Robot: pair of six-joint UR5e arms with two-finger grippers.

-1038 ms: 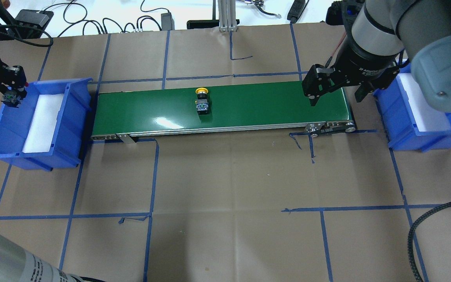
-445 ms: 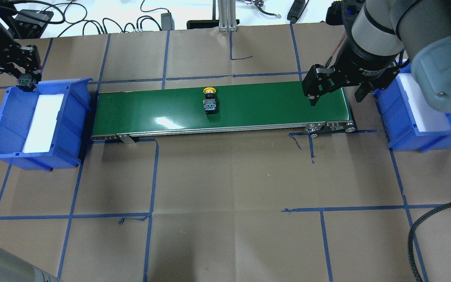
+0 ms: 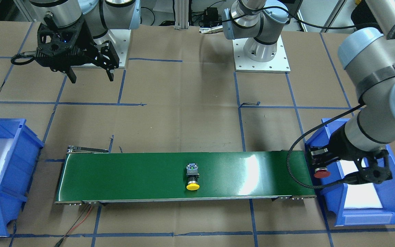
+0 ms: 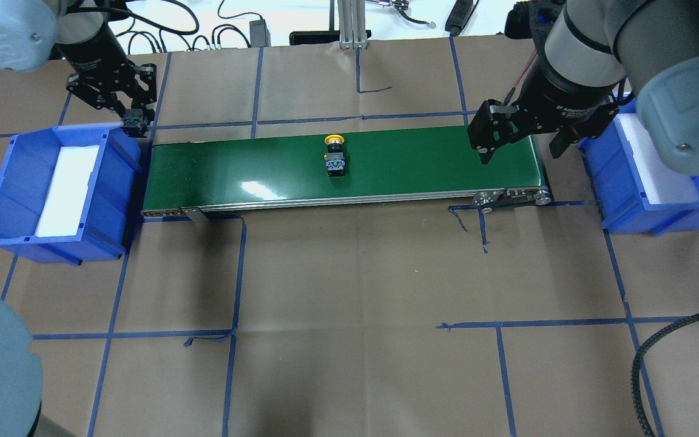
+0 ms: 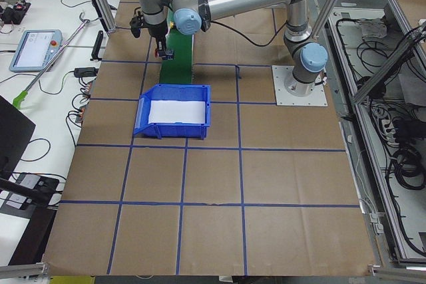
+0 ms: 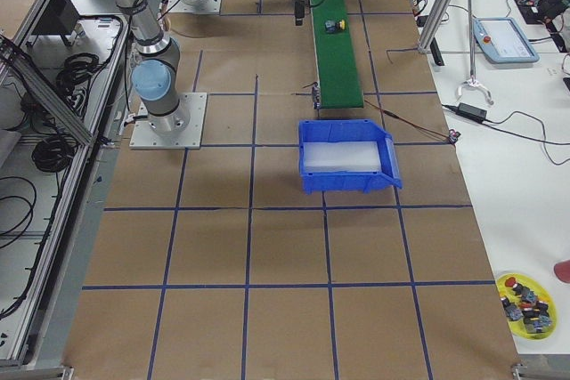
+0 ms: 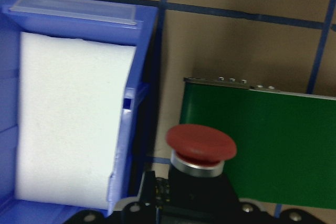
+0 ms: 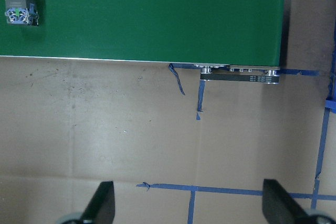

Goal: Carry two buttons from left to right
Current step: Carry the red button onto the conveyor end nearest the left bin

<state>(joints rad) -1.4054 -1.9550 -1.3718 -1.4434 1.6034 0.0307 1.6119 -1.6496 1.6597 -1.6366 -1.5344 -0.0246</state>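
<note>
A red-capped button is held by my shut left gripper, cap pointing sideways. It hangs over the gap between the left blue bin and the left end of the green conveyor belt. The front-facing view shows the same red button at the belt's end. The yellow-capped button lies on its side near the middle of the belt, also visible as the yellow button in the right wrist view. My right gripper hovers open and empty over the table in front of the belt.
The left blue bin holds a white foam pad. A second blue bin with white foam stands just past the belt's right end. Brown paper with blue tape lines covers the table. Cables and devices lie along the far edge.
My left gripper has carried the red button from above the left bin's far-left side to the belt's left end. The yellow button has drifted right along the belt. The right arm has not moved.
</note>
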